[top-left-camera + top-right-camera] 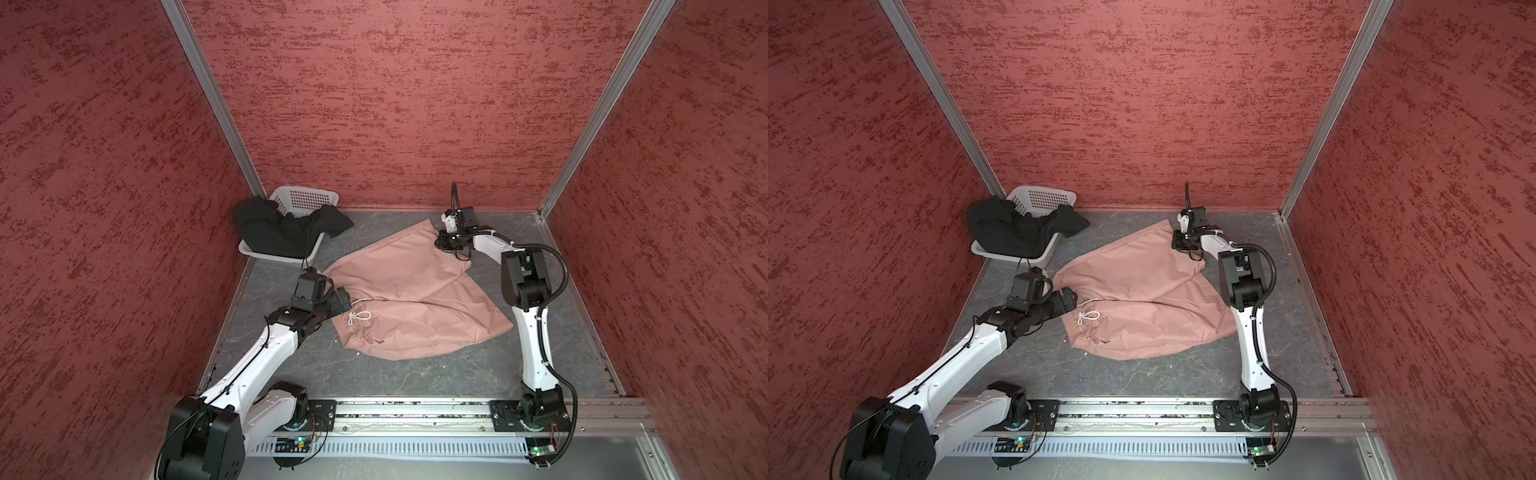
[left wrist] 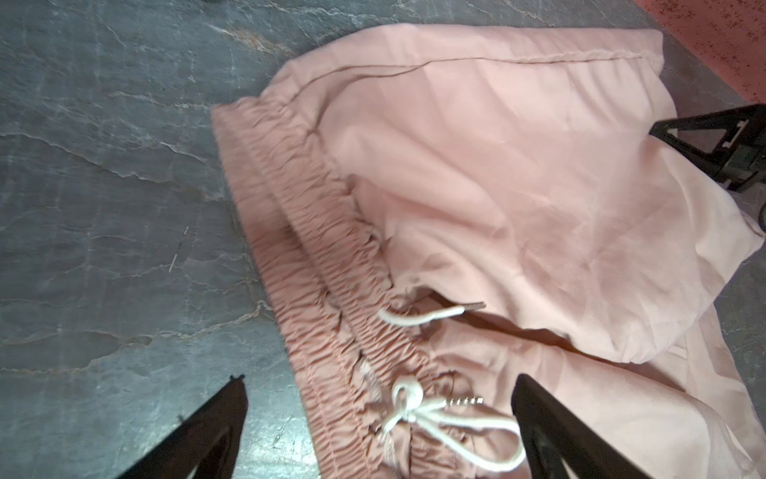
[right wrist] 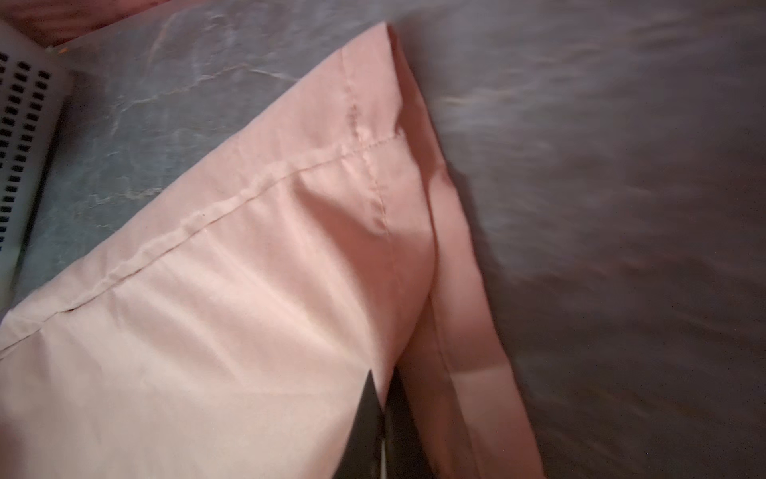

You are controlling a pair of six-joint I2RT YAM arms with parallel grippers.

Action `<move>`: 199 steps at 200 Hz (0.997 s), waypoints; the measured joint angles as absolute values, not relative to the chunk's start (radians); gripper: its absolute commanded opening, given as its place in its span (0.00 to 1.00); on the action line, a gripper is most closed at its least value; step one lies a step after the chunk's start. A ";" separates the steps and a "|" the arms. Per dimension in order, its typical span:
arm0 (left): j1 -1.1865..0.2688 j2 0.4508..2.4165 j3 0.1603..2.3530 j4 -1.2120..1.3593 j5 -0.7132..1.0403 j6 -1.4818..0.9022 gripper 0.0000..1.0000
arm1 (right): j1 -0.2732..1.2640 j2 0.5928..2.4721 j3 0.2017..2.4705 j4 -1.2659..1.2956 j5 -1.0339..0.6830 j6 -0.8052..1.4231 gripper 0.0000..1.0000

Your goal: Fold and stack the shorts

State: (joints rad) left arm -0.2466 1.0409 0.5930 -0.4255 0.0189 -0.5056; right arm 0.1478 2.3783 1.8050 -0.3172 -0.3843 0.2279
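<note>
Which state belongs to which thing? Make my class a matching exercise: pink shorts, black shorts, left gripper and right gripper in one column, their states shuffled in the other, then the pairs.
Column one
1. pink shorts
2. black shorts
3. left gripper
4. right gripper

Column two
A. shut on an edge of the pink shorts
B. draped over the white basket
C. open at the waistband
D. spread on the table

Pairs: 1-D, 2-B, 3-C, 4-A
</note>
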 measured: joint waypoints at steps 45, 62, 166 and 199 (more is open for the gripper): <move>-0.261 1.137 0.639 -0.382 0.107 -0.446 0.99 | -0.007 2.199 1.545 -0.197 -0.331 0.300 0.00; -0.292 1.192 0.680 -0.360 0.142 -0.419 1.00 | -0.040 2.170 1.515 -0.170 -0.334 0.316 0.00; -0.424 1.575 0.954 -0.410 0.199 -0.360 0.71 | -0.050 2.125 1.493 -0.123 -0.344 0.303 0.00; -0.435 1.578 0.934 -0.426 0.225 -0.358 0.71 | -0.049 2.117 1.483 -0.118 -0.344 0.299 0.00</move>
